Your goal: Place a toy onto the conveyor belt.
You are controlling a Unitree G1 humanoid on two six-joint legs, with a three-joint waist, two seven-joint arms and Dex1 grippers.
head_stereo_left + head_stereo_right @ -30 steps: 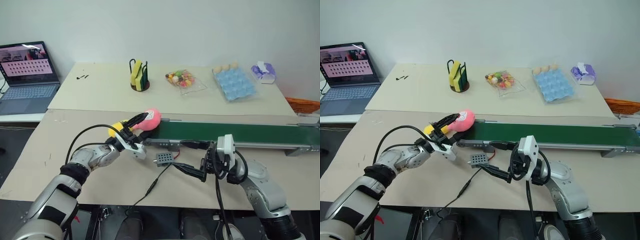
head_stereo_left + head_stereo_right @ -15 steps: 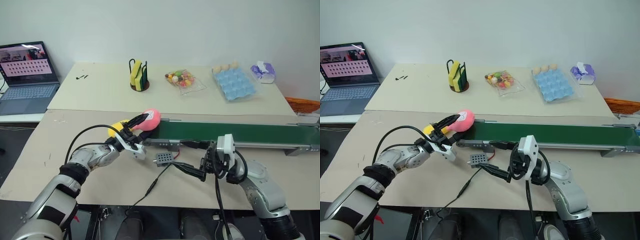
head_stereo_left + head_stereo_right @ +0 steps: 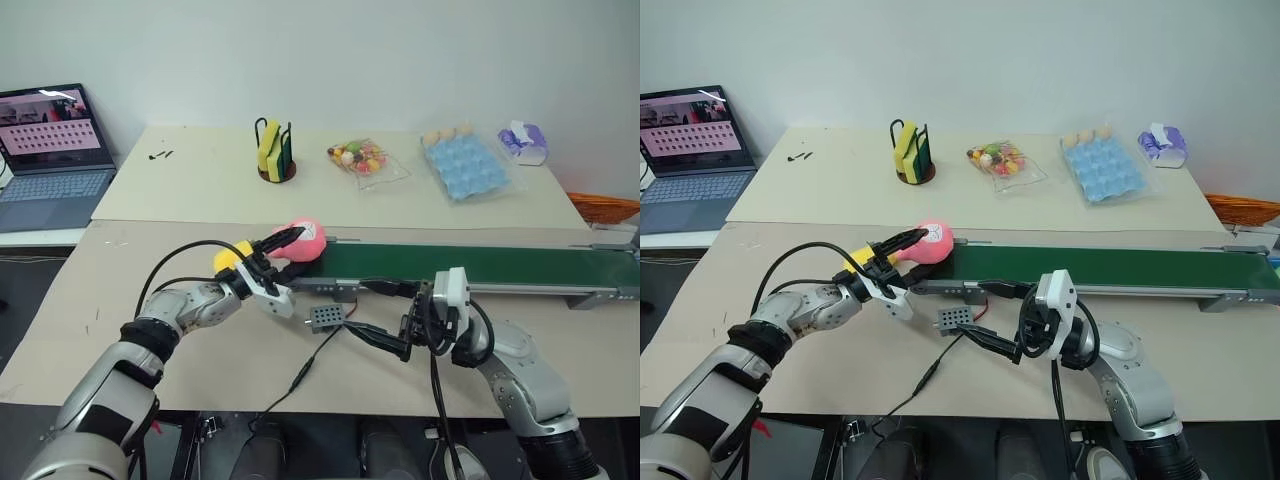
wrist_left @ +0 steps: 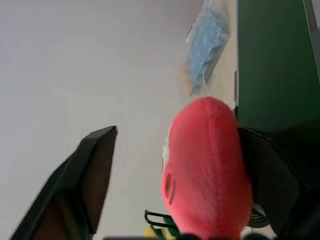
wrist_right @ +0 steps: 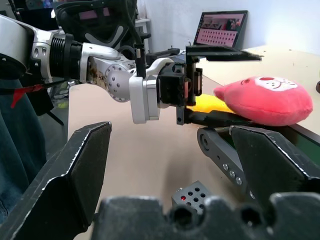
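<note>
At the conveyor belt (image 3: 470, 266) end, toy (image 3: 303, 240) between parted left fingers (image 5: 225, 56), right fingers (image 5: 80, 165) wide.

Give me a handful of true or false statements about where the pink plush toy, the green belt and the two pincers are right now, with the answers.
1. The bright pink plush animal head lies at the left end of the long dark green conveyor belt. True.
2. The left pincer has one finger above the toy and one below it, with a gap above the toy. True.
3. The right pincer holds the yellow oval plush toy. False: it is open and empty, hovering near the small grey box.
4. The blue egg tray sits on the belt. False: it is on the far table.
</note>
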